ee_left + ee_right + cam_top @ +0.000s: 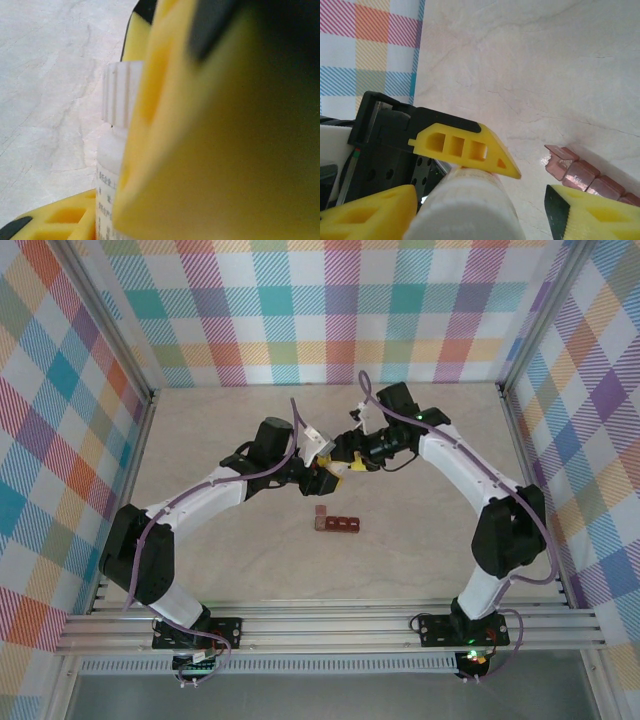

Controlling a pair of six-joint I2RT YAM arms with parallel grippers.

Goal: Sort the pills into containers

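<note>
The white bottle [465,212] fills the bottom of the right wrist view. The left gripper [328,478] is clamped on it, and the right gripper [480,192] straddles its cap with jaws parted. The containers [338,523] lie on the table [200,460] just below both grippers, mid-frame, with the left-end lid raised.

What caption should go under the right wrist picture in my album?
A white bottle sits between yellow jaws, with the red-brown containers on the pale table behind, one end lid open.
</note>
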